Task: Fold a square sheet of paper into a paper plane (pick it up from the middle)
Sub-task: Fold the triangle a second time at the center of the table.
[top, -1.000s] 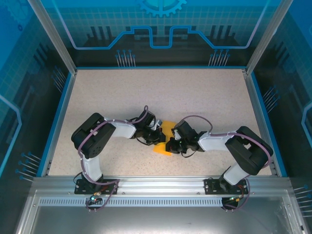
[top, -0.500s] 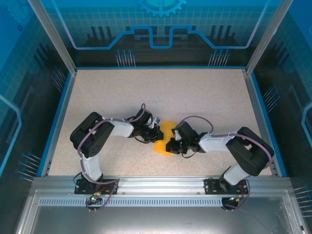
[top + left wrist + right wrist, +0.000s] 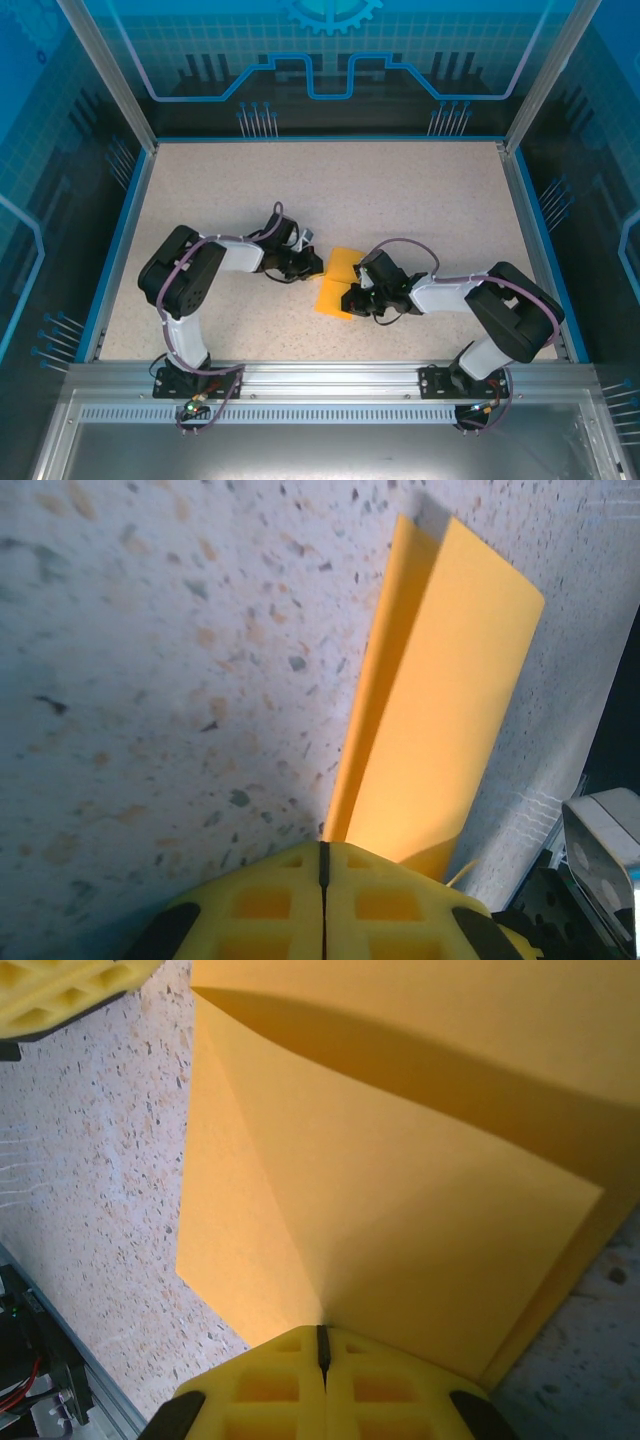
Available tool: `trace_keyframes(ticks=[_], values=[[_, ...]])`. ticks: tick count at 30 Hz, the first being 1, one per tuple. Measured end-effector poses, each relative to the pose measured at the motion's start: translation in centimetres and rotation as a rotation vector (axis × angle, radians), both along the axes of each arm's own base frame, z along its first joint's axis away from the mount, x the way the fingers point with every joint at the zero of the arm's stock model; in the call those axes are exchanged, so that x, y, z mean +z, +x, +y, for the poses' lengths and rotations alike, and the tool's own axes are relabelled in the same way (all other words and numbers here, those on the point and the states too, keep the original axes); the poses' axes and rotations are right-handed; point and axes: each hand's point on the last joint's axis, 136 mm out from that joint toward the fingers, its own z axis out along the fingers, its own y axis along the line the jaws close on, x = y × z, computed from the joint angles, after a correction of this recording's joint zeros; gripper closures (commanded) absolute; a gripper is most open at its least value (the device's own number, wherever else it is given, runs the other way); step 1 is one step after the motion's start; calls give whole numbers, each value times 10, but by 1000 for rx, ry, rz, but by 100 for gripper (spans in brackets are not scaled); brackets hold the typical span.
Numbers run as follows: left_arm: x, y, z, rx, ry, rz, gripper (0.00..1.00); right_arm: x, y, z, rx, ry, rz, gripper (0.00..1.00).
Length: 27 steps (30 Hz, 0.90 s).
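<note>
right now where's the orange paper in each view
top external: orange paper near the picture's centre.
left wrist: orange paper runs from bottom centre to upper right.
right wrist: orange paper across the centre and top right.
shared landmark: speckled tabletop under it in all three.

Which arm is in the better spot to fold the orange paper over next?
Left, probably. The left gripper, slightly open, sits at the lifted edge of the square sheet of paper and could push it over; the right gripper is pinched on the opposite side, holding it steady.
</note>
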Motion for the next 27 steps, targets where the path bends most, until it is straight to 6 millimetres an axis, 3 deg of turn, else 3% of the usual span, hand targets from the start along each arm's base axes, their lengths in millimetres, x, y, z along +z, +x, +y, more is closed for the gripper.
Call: trace_keyframes(ticks=[4, 7, 10, 13, 19, 23, 27], values=[[5, 0, 3, 6, 6, -1, 89, 0, 0, 0, 0, 0, 0, 95], [22, 1, 3, 6, -8, -29, 89, 0, 0, 0, 1, 1, 1, 95], [44, 0, -3, -12, -47, -70, 89, 0, 0, 0, 1, 2, 1, 95], [50, -11, -15, -57, -74, -68, 89, 1, 0, 1, 1, 3, 1, 95], [27, -40, -37, -150, -67, 8, 91, 2, 0, 2, 3, 6, 2, 94], [2, -44, -34, -145, -31, 66, 91, 3, 0, 2, 1, 1, 11, 93], [0, -41, -33, -151, -22, 59, 92, 4, 0, 2, -1, -4, 24, 93]])
